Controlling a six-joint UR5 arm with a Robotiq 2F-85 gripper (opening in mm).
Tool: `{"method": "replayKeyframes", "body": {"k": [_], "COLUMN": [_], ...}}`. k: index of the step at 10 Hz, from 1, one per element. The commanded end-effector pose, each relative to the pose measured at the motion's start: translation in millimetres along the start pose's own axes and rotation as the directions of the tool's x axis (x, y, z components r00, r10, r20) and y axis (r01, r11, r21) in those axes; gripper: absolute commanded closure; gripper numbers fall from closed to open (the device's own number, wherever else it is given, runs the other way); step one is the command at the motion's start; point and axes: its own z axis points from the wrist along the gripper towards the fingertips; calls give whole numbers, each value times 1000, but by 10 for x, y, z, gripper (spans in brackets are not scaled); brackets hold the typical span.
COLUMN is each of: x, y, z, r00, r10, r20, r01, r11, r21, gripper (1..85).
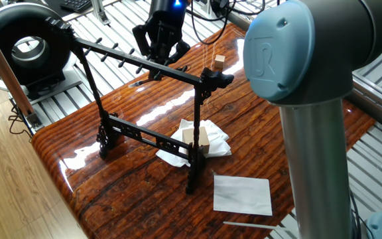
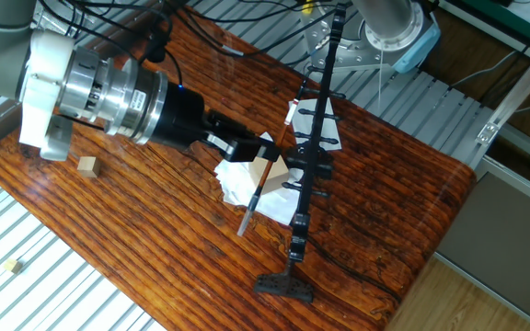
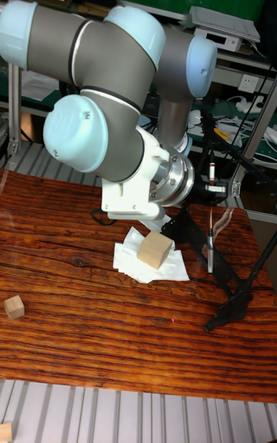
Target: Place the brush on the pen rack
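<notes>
Brush (image 2: pixel 258 194) and pen rack (image 1: pixel 138 65) over glossy red-brown wooden table (image 1: pixel 111 192), metal slats around.

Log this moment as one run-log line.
gripper: shut on brush | brush: held beside rack top bar | placed: not yet

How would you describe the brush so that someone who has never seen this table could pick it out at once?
Find the big black pen rack standing on the wooden table. Beside its peg-lined top bar, the end effector grips the brush in the air. It is a dark, pencil-thin rod with a tapering tip, unlike the pale stick lying flat at the table's edge.
</notes>
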Motion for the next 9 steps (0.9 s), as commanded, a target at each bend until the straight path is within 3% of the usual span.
{"method": "replayKeyframes", "body": {"k": [1, 9], "x": [61, 42], "y": [50, -28], "z": [-18, -15], "r00": [1000, 1000], "r10": [-6, -8], "r20": [-6, 17], "r01": [6, 8], "r11": [1000, 1000], "r21": [-15, 5], "gripper": [843, 843]}}
